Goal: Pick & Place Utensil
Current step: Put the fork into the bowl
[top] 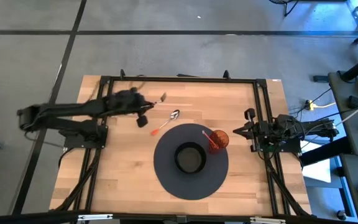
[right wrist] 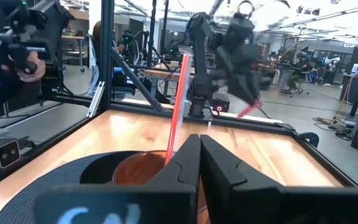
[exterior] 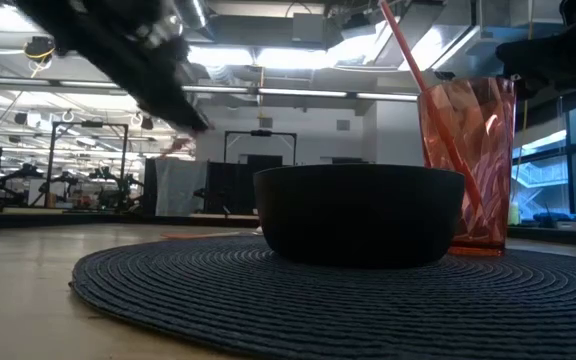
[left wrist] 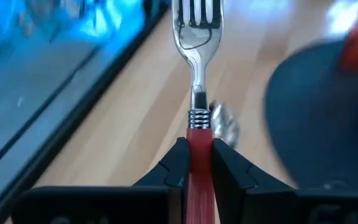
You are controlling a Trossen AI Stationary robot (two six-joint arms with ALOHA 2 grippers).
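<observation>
My left gripper is over the far left part of the table, shut on a fork with a red handle and silver tines. A spoon with an orange-red handle lies flat on the wood just beyond it, its bowl showing behind the fork. On a round dark mat stand a black bowl and an orange cup with a red stick leaning in it. My right gripper waits shut at the table's right side, facing the cup. My left gripper pinches the fork's red handle between its two fingers, just behind the ribbed metal collar. The fork runs along the fingers and its tines stick out ahead. It is lifted clear of the table.
A black frame rail runs along the table's far edge, with side rails near both arms. Bare wood lies left of the mat. A person stands beyond the table's corner in the right wrist view.
</observation>
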